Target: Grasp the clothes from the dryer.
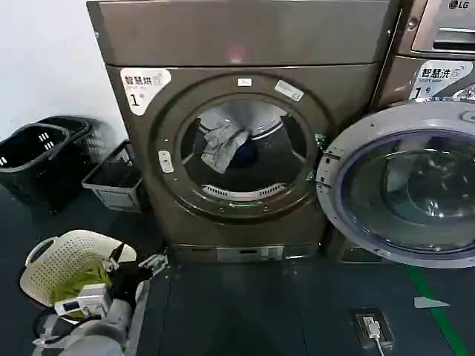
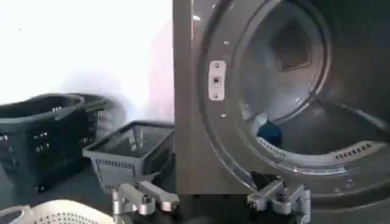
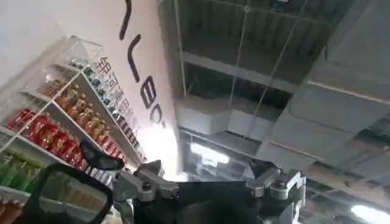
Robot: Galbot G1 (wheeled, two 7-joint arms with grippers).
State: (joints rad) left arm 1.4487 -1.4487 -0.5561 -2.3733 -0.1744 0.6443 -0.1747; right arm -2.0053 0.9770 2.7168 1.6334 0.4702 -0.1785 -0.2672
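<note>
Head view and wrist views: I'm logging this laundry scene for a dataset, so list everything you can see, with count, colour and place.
dryer: one, bronze-brown, centre, porthole open
door: one, chrome-rimmed glass, swung open to the right
clothes: one bundle, grey-white with dark blue, inside the drum
second machine: one, bronze with silver drawer, upper right
black baskets: two, against the wall, far left
grey basket: one, beside the dryer's left side
white basket: one, on the floor lower left, holding a yellow-green cloth
shelves of bottles: one rack, colourful, right wrist view
left end effector: open, low, left of the dryer
right end effector: open, pointing at the ceiling
</note>
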